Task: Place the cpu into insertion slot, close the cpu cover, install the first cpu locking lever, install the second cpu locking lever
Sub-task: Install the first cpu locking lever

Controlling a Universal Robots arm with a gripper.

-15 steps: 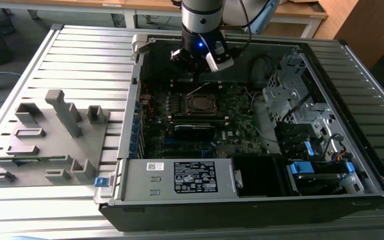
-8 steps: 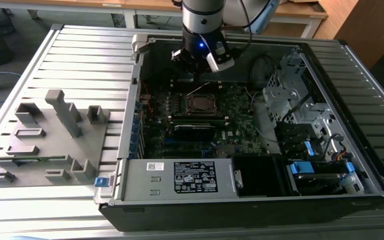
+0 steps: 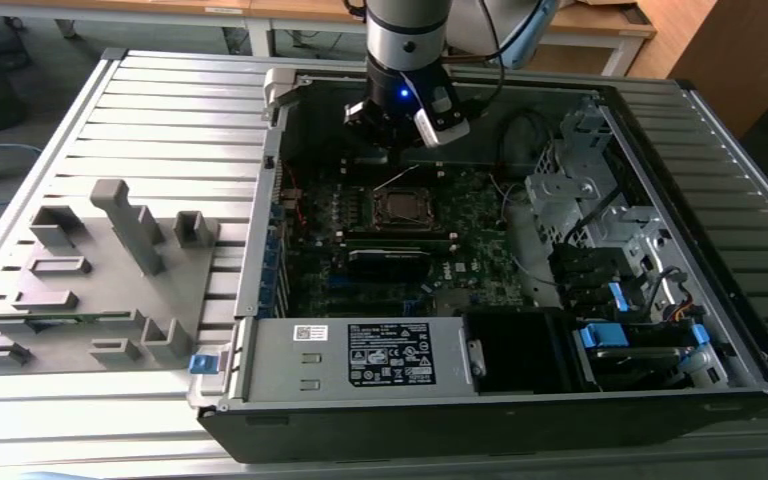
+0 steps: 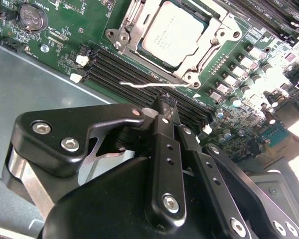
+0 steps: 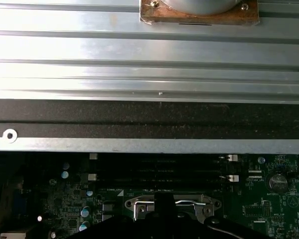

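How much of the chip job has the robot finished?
Done: the cpu sits in the insertion slot, with the cpu cover lying flat over it. In hand: nothing; the shut tool hovers beside a thin wire locking lever that sticks out unhooked. Left: that lever isn't latched, and I can't tell about the other one.

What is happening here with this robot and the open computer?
A robot arm is working inside an open computer case, above the motherboard. The cpu already sits in its socket, and the cpu cover lies closed around it. One thin wire locking lever stands free beside the socket, not latched. The gripper, fingers together, is right by that lever; whether it touches it I cannot tell.
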